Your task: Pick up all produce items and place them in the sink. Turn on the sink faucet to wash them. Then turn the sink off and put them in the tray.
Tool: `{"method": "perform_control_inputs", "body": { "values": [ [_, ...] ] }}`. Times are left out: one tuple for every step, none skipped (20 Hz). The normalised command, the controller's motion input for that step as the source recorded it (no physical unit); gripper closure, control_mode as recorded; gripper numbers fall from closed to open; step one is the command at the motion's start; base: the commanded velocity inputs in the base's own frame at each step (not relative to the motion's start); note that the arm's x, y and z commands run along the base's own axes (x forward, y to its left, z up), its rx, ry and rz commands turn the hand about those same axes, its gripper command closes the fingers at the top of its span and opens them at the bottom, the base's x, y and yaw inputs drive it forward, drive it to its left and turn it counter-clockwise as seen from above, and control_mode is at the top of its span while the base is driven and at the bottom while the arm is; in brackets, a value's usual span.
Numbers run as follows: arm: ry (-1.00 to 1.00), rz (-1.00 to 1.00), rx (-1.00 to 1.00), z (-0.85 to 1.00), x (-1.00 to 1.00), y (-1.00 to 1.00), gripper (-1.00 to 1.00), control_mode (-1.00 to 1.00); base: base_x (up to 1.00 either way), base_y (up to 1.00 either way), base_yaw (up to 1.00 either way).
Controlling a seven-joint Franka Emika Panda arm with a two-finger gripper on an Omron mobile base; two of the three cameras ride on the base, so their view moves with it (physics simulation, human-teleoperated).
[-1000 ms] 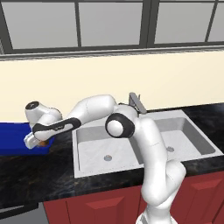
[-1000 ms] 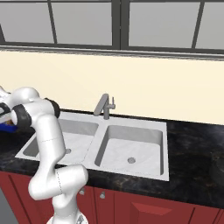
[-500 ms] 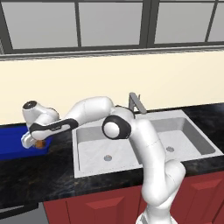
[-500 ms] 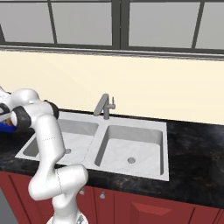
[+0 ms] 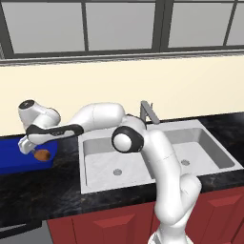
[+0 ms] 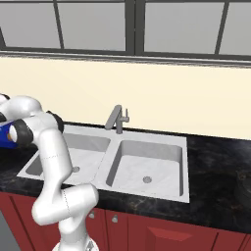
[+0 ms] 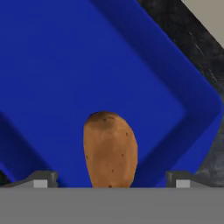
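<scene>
Counter (image 5: 57,188): black, carries the double-basin sink (image 5: 143,157). Both basins look bare, nothing on either drain. Faucet (image 5: 148,113) stands behind the divider, spout angled over the basins; no water visible, so I read it as off.

Tray (image 5: 14,153): blue, sits on the counter just left of the sink. The hand view looks straight down into its blue floor (image 7: 87,65).

Arm: reaches far left from the base, elbow over the left basin, forearm running out across the sink edge, wrist bent down over the tray's right end.

Gripper (image 5: 33,147): fingers (image 7: 41,178) spread wide. Each tip stands clear of the produce, gaps on both sides, not pinching it.

Potato (image 7: 110,148): centred between the tips, over the tray floor near a corner wall. In the left base view it sits at the tray's right edge (image 5: 43,155). Can't tell whether it rests on the floor or is just above it.

Risks, my read: it's oval, so it could roll toward the tray wall. If the wrist lifts off skewed, a finger may clip it and knock it over the rim onto the counter. Retract straight up.
</scene>
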Motion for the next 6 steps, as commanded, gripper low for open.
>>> {"method": "perform_control_inputs", "body": {
  "values": [
    [0.00, 0.00, 0.00, 0.44, -0.18, 0.00, -1.00, -1.00, 0.00, 0.00, 0.00],
    [0.00, 0.00, 0.00, 0.40, -0.20, 0.00, -1.00, -1.00, 0.00, 0.00, 0.00],
    [0.00, 0.00, 0.00, 0.33, -0.21, 0.00, -1.00, -1.00, 0.00, 0.00, 0.00],
    [0.00, 0.00, 0.00, 0.24, -0.22, 0.00, -1.00, -1.00, 0.00, 0.00, 0.00],
    [0.00, 0.00, 0.00, 0.14, -0.20, 0.00, -1.00, -1.00, 0.00, 0.00, 0.00],
    [0.00, 0.00, 0.00, 0.06, -0.26, -0.04, -1.00, -1.00, 0.00, 0.00, 0.00]
  ]
}}
